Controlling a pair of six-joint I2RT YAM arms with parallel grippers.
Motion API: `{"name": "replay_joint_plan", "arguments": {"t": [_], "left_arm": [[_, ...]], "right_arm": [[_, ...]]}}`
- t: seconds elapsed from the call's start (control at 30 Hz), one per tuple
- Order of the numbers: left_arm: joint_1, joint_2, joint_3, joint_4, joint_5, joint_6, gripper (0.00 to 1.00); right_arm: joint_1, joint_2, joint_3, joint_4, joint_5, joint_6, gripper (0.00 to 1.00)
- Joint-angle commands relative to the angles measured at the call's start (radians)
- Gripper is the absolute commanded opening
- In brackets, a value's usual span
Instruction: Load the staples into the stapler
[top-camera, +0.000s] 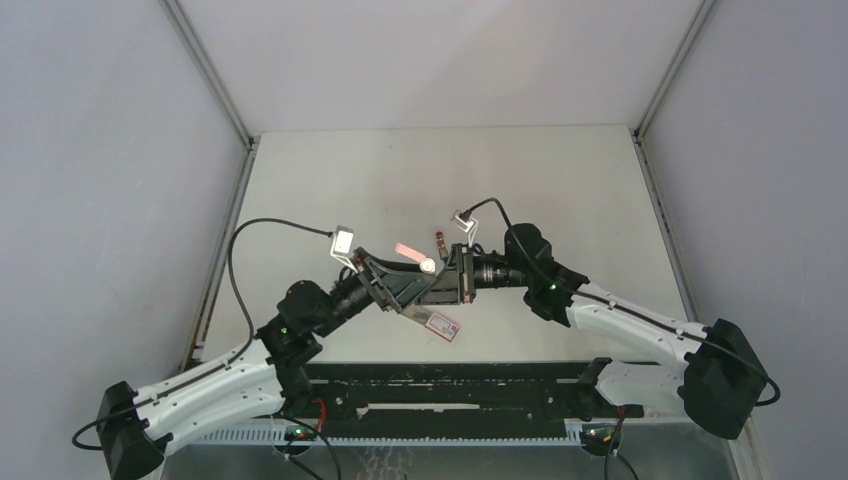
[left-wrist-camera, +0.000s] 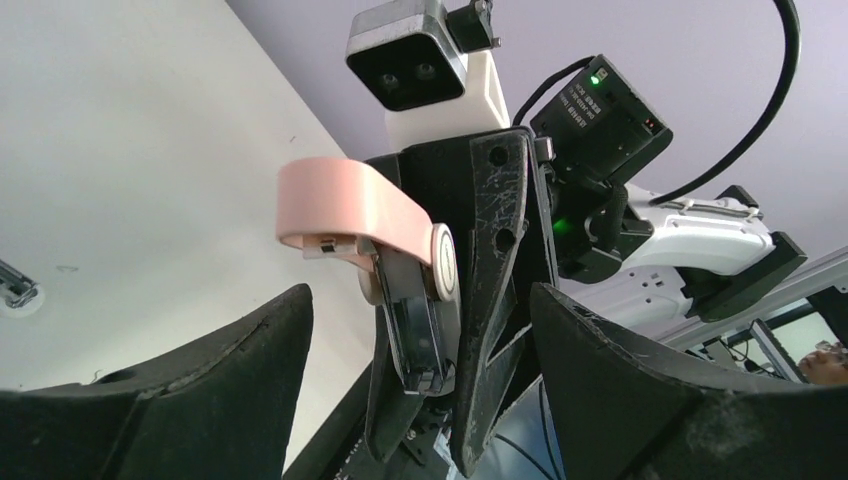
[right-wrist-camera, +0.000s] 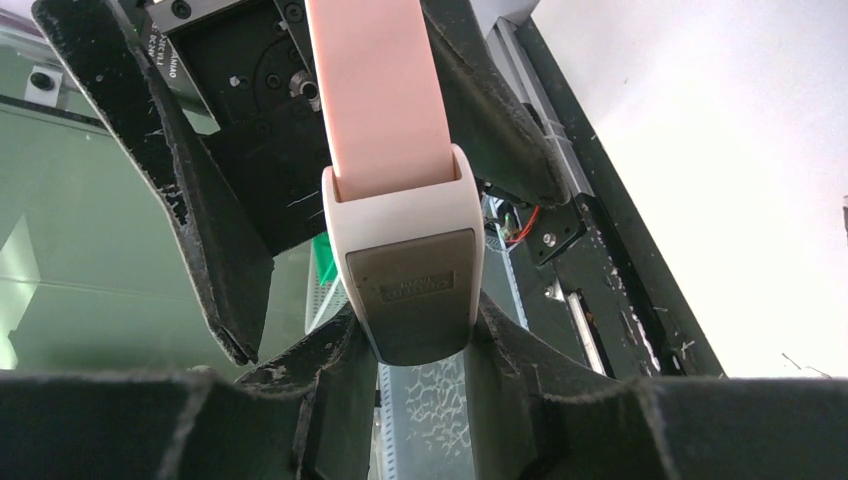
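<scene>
The stapler (top-camera: 410, 252) has a pink top and a white hinge, and is held above the table between both grippers. My right gripper (top-camera: 442, 278) is shut on its grey-white base (right-wrist-camera: 410, 290), with the fingertips (right-wrist-camera: 345, 350) pressed against both sides. In the left wrist view the pink top (left-wrist-camera: 345, 205) is swung open to the left, away from the dark magazine (left-wrist-camera: 420, 335). My left gripper (top-camera: 398, 285) is open, and its fingers (left-wrist-camera: 200, 400) stand wide apart on either side of the stapler without touching it. The staples pack (top-camera: 441, 322), pink-red with a white label, lies flat on the table just below the grippers.
A small brown-red item (top-camera: 440, 239) lies on the table just beyond the grippers. The black rail of the arm bases (top-camera: 450, 385) runs along the near edge. The enclosure walls stand to the left and right.
</scene>
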Motion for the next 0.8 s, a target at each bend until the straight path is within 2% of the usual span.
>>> {"name": "replay_joint_plan", "arguments": {"t": [0.0,0.43,0.6,0.77], "left_arm": [[0.004,0.007,0.037,0.100,-0.009,-0.045,0.81],[0.005,0.001,0.041,0.122,-0.080,-0.046,0.62],[0.005,0.014,0.056,0.123,-0.064,-0.048,0.55],[0.006,0.031,0.065,0.130,-0.043,-0.053,0.45]], "right_arm": [[0.021,-0.036,0.004,0.097,-0.008,0.010,0.00],[0.044,-0.059,0.003,0.079,0.002,-0.015,0.00],[0.044,-0.054,0.003,0.079,0.002,-0.017,0.00],[0.044,-0.052,0.003,0.074,0.008,-0.021,0.00]]}}
